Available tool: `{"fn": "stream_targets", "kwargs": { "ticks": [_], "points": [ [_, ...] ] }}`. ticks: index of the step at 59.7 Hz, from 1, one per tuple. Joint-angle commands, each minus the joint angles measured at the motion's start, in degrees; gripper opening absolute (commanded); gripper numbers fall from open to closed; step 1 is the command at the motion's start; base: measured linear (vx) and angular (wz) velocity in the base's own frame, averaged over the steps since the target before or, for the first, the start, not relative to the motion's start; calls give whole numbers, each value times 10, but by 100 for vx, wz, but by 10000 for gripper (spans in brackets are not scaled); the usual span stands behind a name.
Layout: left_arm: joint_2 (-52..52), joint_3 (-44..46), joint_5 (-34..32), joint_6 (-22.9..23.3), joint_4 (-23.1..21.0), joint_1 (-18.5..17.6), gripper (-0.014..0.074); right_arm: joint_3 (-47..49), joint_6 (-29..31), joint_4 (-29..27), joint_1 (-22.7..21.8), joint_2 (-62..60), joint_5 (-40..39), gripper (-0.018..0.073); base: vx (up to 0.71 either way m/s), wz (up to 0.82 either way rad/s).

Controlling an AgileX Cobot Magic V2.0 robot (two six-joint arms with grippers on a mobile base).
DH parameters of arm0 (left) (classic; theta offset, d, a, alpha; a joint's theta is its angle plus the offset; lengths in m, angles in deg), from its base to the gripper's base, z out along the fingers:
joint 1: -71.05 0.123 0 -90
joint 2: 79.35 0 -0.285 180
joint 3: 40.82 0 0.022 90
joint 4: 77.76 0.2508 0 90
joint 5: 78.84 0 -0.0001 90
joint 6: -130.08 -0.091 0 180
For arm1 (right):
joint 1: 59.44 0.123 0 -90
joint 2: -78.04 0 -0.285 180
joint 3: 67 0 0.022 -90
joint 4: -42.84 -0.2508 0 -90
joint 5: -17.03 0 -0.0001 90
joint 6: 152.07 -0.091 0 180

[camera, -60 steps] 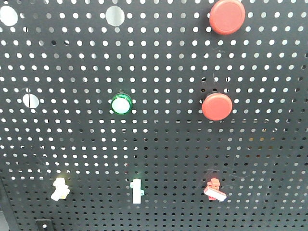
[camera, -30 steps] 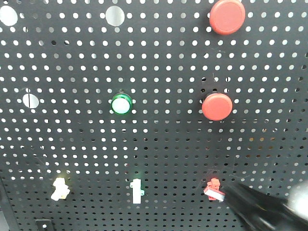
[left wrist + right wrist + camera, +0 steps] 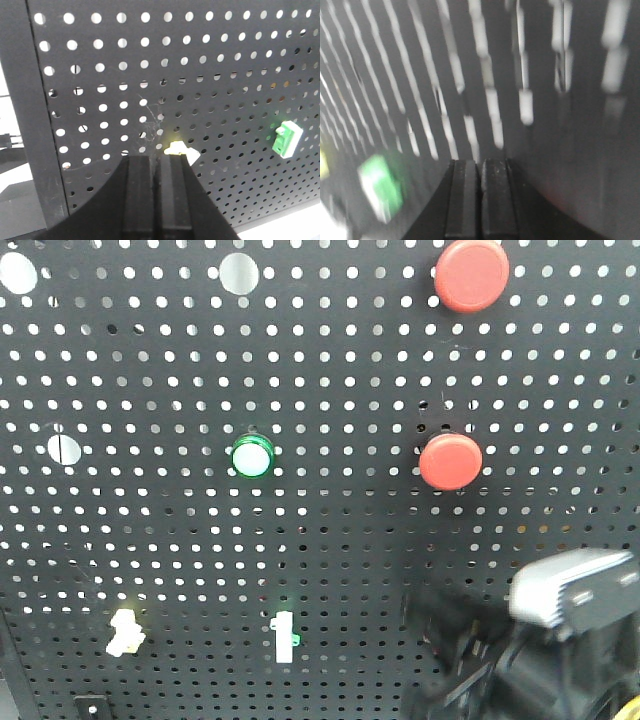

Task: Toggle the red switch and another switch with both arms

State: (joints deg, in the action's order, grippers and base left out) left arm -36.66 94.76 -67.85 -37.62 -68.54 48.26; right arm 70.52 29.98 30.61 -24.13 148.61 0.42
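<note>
Red switch: out of sight now; its low-right spot on the pegboard (image 3: 345, 370) covered by the blurred right arm (image 3: 560, 640). Half a second ago still exposed, arm only entering from the corner. Lever direction: cannot tell.

Cream switch (image 3: 124, 633): low left, long axis near upright, just above the tips of the left gripper (image 3: 159, 162); contact unclear.

Both claws pressed fully together, nothing held; right gripper (image 3: 480, 167) motion-blurred close to the board.

Between the switches: green-based white switch (image 3: 284, 636). Above: green button (image 3: 252, 456), lower red button (image 3: 450, 461), upper red button (image 3: 471, 274).
</note>
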Motion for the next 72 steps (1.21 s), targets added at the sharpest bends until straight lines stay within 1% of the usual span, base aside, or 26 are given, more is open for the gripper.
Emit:
{"fn": "stream_targets", "kwargs": {
  "ticks": [1,11,16,21,25,31,41,46,54,61,72],
  "points": [
    [0,16,-43,2,1,-2,2,20,3,1,0,-5,-5,-6,0,0],
    [0,16,-43,2,1,-2,2,18,-1,-19,0,-5,56,-6,0,0],
    [0,16,-43,2,1,-2,2,18,-2,-44,0,-5,124,-6,0,0],
    [0,16,-43,2,1,-2,2,18,1,-40,0,-5,160,-6,0,0],
    [0,16,-44,2,1,-2,2,18,1,-39,0,-5,158,-6,0,0],
    [0,16,-44,2,1,-2,2,18,1,-39,0,-13,131,-6,0,0],
    [0,16,-44,2,1,-2,2,18,2,-35,0,-67,120,-6,0,0],
    [0,16,-45,2,1,-2,2,18,13,-22,0,-105,120,-6,0,0],
    [0,16,-44,2,1,-2,2,18,45,-22,-1,-144,107,-6,0,0],
    [0,16,-44,2,1,-2,2,18,55,-27,0,-152,91,-6,0,0],
    [0,16,-44,2,1,-2,2,18,55,-28,0,-150,92,-6,0,0]
  ]
}}
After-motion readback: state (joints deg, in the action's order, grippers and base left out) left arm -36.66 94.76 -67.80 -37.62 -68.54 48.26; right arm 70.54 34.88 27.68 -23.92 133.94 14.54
